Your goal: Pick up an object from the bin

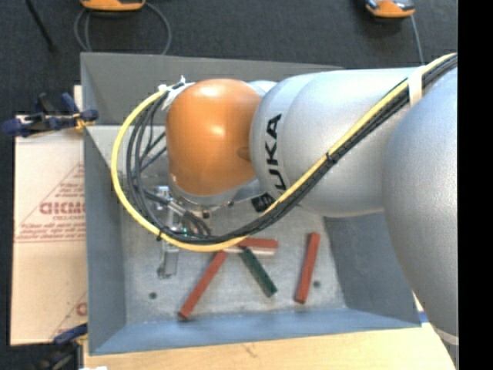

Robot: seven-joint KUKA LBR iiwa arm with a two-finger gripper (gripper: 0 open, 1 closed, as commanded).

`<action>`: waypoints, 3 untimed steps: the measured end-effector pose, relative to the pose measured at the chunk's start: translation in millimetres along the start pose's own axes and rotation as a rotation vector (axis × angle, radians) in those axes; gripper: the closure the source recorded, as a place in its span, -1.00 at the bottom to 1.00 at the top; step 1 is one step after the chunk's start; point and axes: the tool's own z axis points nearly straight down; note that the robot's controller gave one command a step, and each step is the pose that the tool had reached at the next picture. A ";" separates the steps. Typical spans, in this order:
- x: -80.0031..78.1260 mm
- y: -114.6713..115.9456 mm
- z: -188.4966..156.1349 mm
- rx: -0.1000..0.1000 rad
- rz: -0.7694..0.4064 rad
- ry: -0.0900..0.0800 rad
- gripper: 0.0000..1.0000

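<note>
My gripper hangs low over the bin floor at the left front, under the arm's wrist. Just to its right a long red stick lies slanted, its lower end toward the front wall. A dark green stick lies slanted the other way beside it, and their upper ends nearly meet. Above them a short red piece with a pale end lies flat, partly covered by a cable. Nothing shows in the gripper.
Another red stick lies nearly upright in the picture at the right of the floor, apart from the others. The arm with its orange cover and looped cables hides the back half of the bin.
</note>
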 end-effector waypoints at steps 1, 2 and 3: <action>20.7 -82.3 102.1 0.004 -0.265 0.000 -1.00; 38.5 -80.4 143.1 -0.001 -0.300 -0.012 -1.00; 39.4 -80.3 142.3 -0.001 -0.297 -0.007 1.00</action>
